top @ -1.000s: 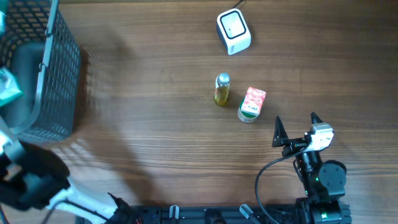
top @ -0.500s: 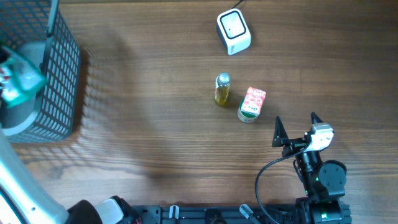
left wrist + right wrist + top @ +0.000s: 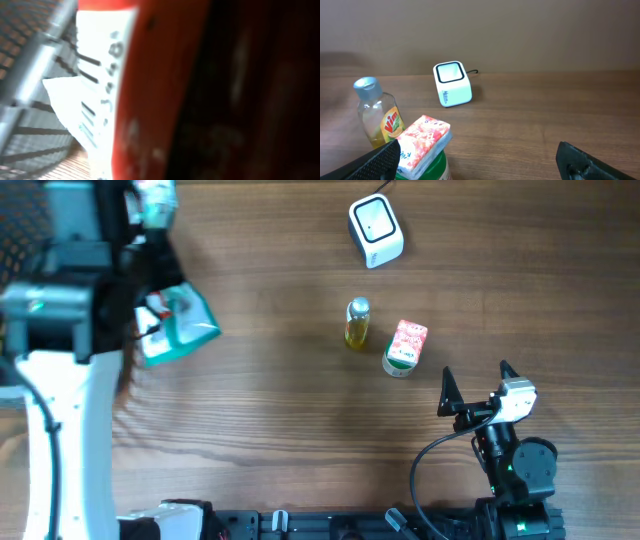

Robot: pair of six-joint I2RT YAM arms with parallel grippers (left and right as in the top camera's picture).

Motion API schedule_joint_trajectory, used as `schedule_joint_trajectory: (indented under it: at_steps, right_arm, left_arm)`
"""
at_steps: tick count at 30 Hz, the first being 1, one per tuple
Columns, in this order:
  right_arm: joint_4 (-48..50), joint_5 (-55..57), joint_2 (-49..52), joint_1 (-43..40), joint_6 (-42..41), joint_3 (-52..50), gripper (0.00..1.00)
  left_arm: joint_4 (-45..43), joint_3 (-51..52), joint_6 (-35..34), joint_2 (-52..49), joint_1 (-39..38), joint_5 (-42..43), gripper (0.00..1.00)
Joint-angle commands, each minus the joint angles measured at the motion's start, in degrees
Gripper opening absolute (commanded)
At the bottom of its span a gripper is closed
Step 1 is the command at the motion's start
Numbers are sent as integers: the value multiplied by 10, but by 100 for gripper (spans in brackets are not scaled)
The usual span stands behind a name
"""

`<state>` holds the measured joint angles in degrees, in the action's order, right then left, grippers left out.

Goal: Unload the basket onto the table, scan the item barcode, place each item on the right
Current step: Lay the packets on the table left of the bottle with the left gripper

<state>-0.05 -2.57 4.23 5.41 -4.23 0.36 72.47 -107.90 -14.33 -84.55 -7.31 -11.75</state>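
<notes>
Over the table's (image 3: 280, 430) left side, my left tool (image 3: 150, 328) is clamped on the teal packet (image 3: 185, 330), just outside the basket (image 3: 25, 120), whose inside I can't see; right tool (image 3: 472, 388) stands wide apart.

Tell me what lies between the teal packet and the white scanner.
Nothing: in the overhead view the wooden table between the teal packet and the white scanner is bare. The yellow bottle stands off that line.

Left arm raised, left tool (image 3: 157, 318) clamped; right arm folded low, right tool (image 3: 476, 376) jaws wide.
</notes>
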Motion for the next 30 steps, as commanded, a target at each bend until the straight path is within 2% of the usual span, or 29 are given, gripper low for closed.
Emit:
schedule_joint_trajectory:
  at_steps: [1, 7, 10, 16, 20, 25, 27, 30]
  right_arm:
    - [1, -5, -3, -2, -4, -1, 100]
    - [1, -5, -3, -2, -4, -1, 100]
    - [1, -5, -3, -2, -4, -1, 100]
    - [1, -5, -3, -2, -4, -1, 100]
    - [1, -5, -3, -2, -4, -1, 100]
    - [1, -5, -3, -2, -4, -1, 100]
    - [1, -5, -3, -2, -4, -1, 100]
    - [1, -5, -3, -2, -4, -1, 100]
  left_arm:
    - [-13, 70, -56, -48, -61, -24, 13]
    - [-136, 220, -68, -100, -168, -9, 14]
    - [-229, 289, -67, -127, -218, -60, 15]
    - [-313, 358, -67, -168, -258, -74, 16]
    - [-334, 375, -68, -199, -260, -74, 18]
    - [-334, 375, -67, -212, -261, -38, 31]
    - [-332, 375, -67, -211, -261, -22, 47]
    - [-329, 375, -67, -210, -261, -18, 63]
